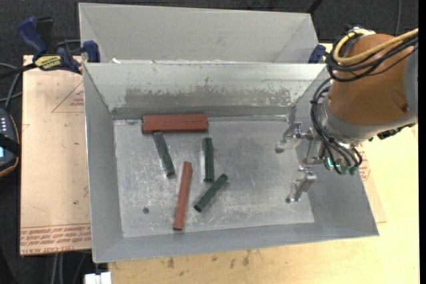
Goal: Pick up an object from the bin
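While the arm reaches in from the right, its tool [293, 165] hangs over the bare right side of the bin [266, 213], fingers spread apart. Well to its left lie a tilted dark green bar [210, 192] (the nearest), a second green bar [208, 159], a third green bar [164, 153], a thin red bar [182, 195] and a red-brown block [174, 124] by the back wall.

The grey metal bin [266, 199] looks scuffed and dull, the red bars [174, 124] and dark-green bars [208, 159] matt.
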Robot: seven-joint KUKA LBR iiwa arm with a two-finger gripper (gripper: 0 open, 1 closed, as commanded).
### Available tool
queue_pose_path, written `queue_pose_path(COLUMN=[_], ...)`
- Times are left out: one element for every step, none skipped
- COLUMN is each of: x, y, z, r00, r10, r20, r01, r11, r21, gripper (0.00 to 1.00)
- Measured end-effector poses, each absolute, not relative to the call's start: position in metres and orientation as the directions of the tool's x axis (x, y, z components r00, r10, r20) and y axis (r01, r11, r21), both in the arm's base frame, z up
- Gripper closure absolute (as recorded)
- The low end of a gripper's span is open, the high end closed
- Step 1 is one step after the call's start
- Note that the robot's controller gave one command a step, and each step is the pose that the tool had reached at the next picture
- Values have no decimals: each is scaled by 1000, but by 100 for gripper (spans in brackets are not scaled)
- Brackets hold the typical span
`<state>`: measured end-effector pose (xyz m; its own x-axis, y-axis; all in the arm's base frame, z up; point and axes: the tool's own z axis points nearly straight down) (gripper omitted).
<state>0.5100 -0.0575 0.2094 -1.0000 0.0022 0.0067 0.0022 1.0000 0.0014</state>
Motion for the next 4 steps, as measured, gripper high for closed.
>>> queue_pose_path(x=[512,517,567,551], y=[-57,-37,-15,-4], z=[213,174,157,127], r00=[-1000,-999,-1000,-999], r10=[0,47,7,-31], r20=[-1,-10,2,-11], r01=[0,47,7,-31], r11=[1000,999,1000,1000], r21=[0,0,1,0], gripper=[0,0,0,0])
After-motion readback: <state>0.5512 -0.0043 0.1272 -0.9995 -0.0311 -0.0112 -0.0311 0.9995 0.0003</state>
